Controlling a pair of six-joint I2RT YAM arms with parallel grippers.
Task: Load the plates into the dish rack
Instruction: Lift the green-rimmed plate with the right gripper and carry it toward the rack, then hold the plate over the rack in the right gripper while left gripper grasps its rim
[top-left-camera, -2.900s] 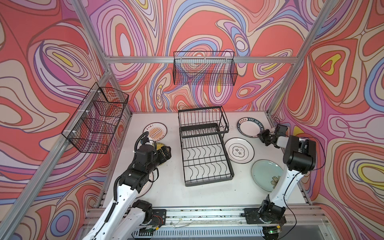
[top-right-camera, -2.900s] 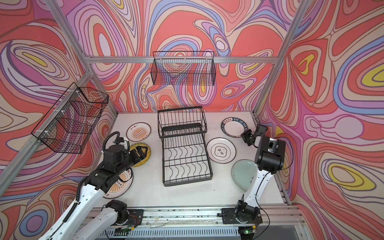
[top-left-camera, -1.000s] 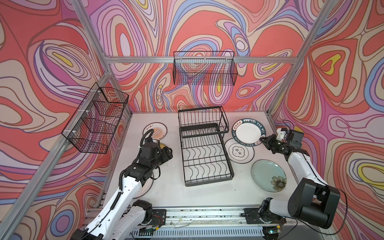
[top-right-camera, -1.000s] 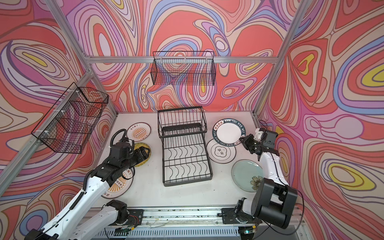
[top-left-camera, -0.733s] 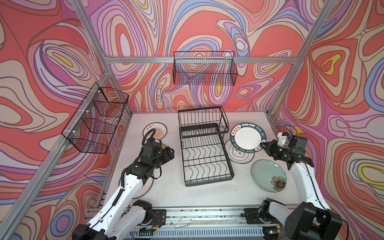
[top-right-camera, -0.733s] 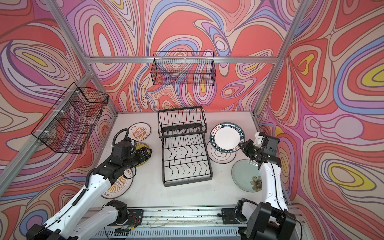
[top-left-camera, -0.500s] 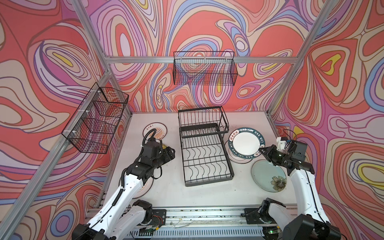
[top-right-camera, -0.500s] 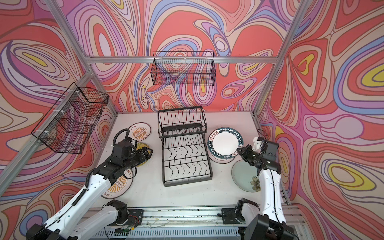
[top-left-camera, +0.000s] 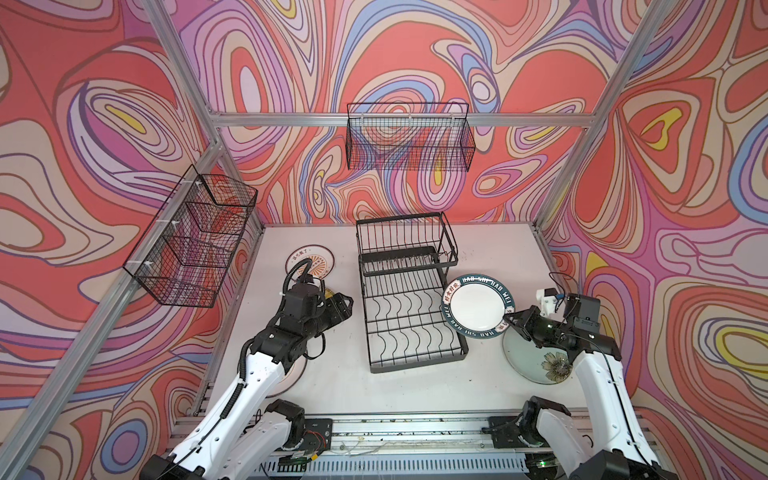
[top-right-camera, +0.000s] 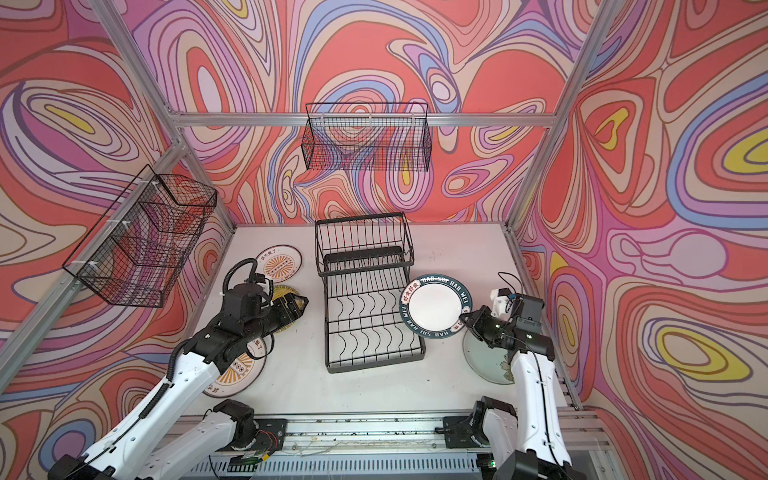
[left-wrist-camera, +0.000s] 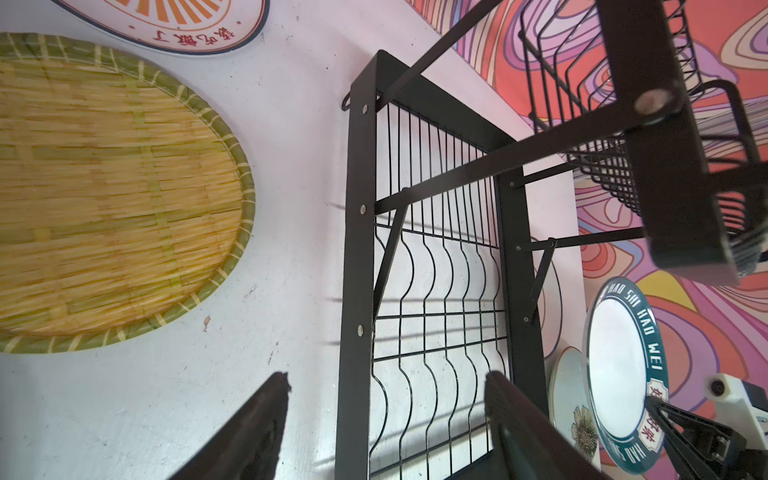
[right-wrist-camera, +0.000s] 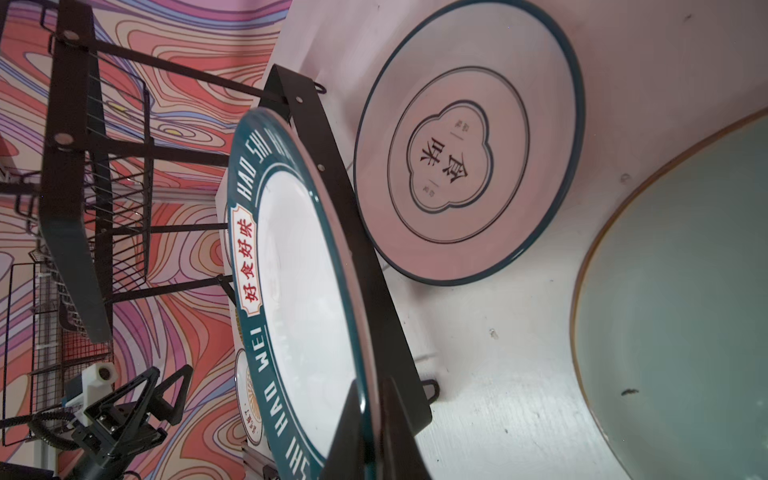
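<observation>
While aloft, lettered plate (top-left-camera: 478, 306) at dish rack (top-left-camera: 417, 362) edge

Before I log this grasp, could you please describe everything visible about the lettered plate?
The lettered plate is round, glossy, ceramic-looking: plain white centre, dark teal rim with white letters HAO SHI HAO WEI and red characters on cream panels. It is lifted off the table and tilted, at the rack's right edge. The right gripper is shut on its rim; rack contact is unclear.
</observation>
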